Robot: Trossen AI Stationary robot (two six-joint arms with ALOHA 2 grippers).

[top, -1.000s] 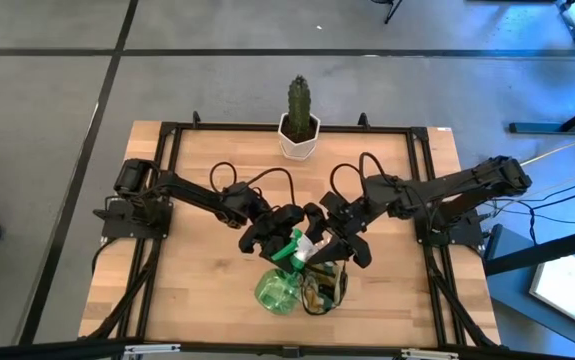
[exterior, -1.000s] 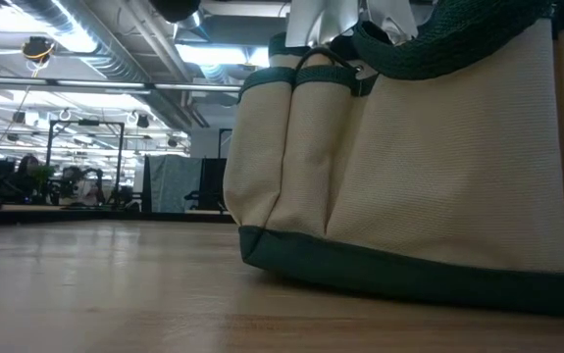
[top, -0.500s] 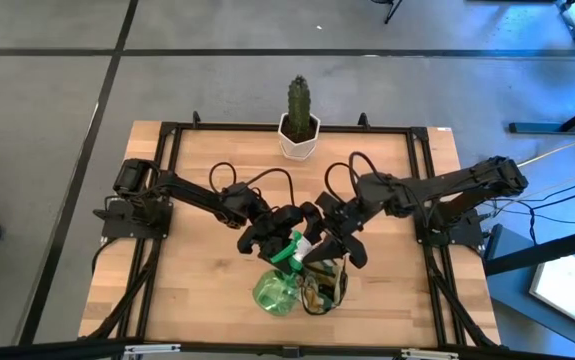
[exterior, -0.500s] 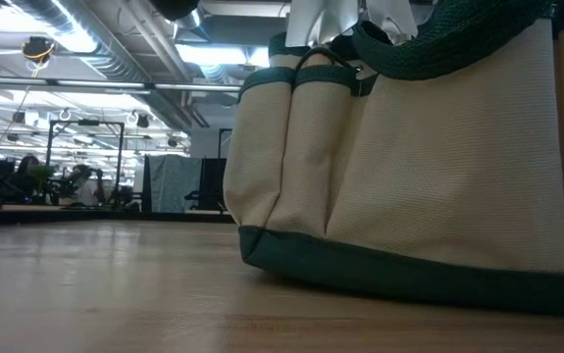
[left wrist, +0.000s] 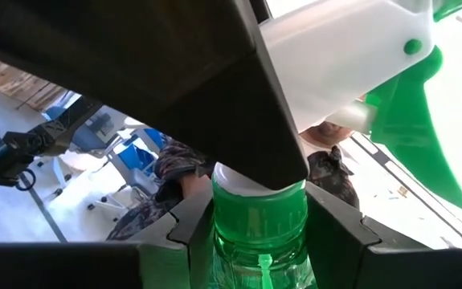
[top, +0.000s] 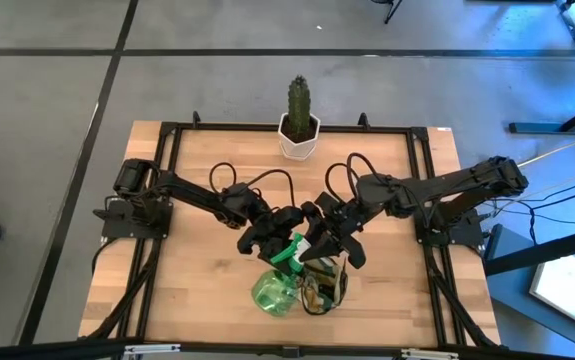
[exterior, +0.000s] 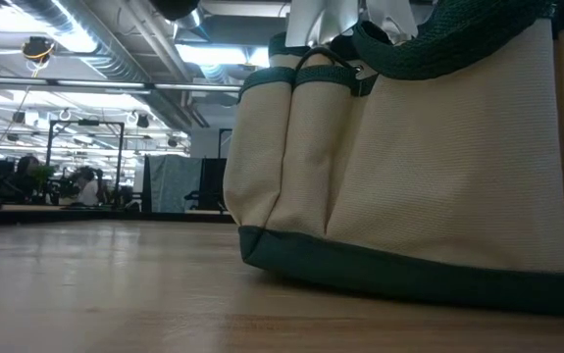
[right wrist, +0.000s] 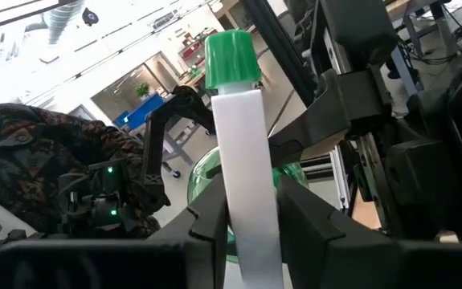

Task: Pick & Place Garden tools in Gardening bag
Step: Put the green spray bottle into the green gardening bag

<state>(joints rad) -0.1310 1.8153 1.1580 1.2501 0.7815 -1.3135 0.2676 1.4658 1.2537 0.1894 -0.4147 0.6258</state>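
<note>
The translucent green spray bottle (top: 275, 287) hangs tilted over the table's near middle, its white head (top: 302, 246) toward the far side. Both grippers meet at that top end: my left gripper (top: 283, 246) is shut on the bottle's neck, and my right gripper (top: 319, 248) is part open around the white spray head. The gardening bag (top: 325, 287), tan with a dark green base band (exterior: 399, 270) and loop handle, stands on its base right of the bottle, with tool handles inside. In the low view the bag fills the right half. My left gripper pinches the bottle's green screw collar (left wrist: 259, 210) between its two fingers, just under the white head, coming from the table's left. The bottle hangs tilted from this hold, clear of the table. My right gripper has its two fingers (right wrist: 208, 215) at the two flat sides of the white spray head (right wrist: 245, 152), below the green nozzle tip (right wrist: 231, 54). It comes about level from the table's right.
A green cactus in a white pot (top: 298, 122) stands at the table's far edge. Bare wood lies left (top: 197, 285) and right (top: 397, 285) of the bag and bottle. Black frame rails (top: 167, 180) run along the table's sides.
My right gripper has edged toward the table's left onto the spray head, and its fingers have drawn together around it. My left gripper and the bottle have kept still, as has the bag.
</note>
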